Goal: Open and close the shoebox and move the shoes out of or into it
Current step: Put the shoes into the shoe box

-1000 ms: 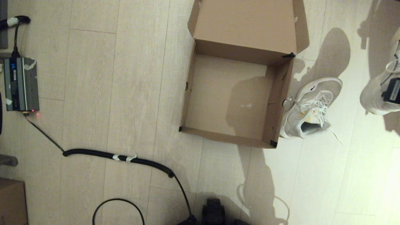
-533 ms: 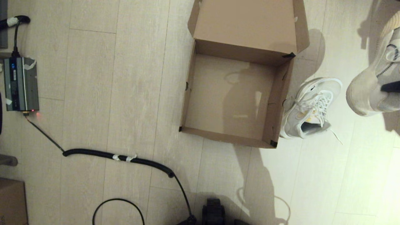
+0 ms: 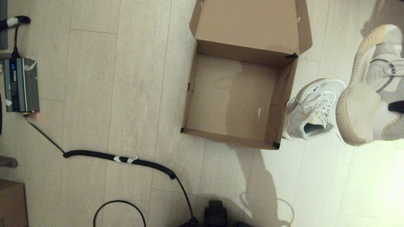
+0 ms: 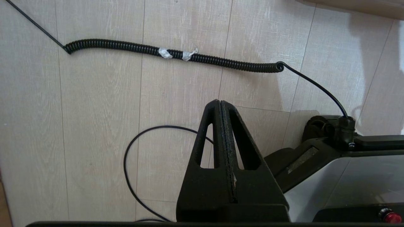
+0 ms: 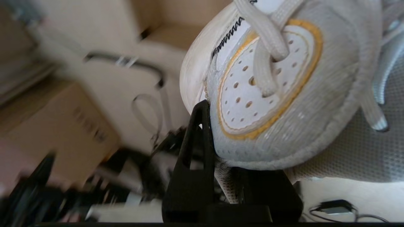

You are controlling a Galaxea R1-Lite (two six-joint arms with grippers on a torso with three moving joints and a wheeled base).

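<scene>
The shoebox [image 3: 281, 97] stands open on the floor with nothing inside, its lid [image 3: 249, 23] folded back on the far side. One white sneaker [image 3: 311, 110] lies on the floor against the box's right wall. The other sneaker [image 3: 366, 104] hangs in the air to the right of it, heel toward me, sole facing left. My right gripper [image 3: 397, 106] is shut on its collar. In the right wrist view one finger [image 5: 202, 132] presses the outside of the sneaker [image 5: 284, 94]; the other finger is hidden inside. My left gripper [image 4: 220, 104] is parked well above the floor near my base, shut and holding nothing.
A coiled black cable [image 3: 120, 158] crosses the floor in front of the box. A grey power unit [image 3: 21, 84] sits at the far left. A darker carton [image 3: 12, 203] stands at the near left corner. My base [image 3: 215, 214] shows at the bottom edge.
The held sneaker has risen and moved left toward the box, and now overlaps the toe of the sneaker on the floor. Box, floor sneaker and left arm have not moved.
</scene>
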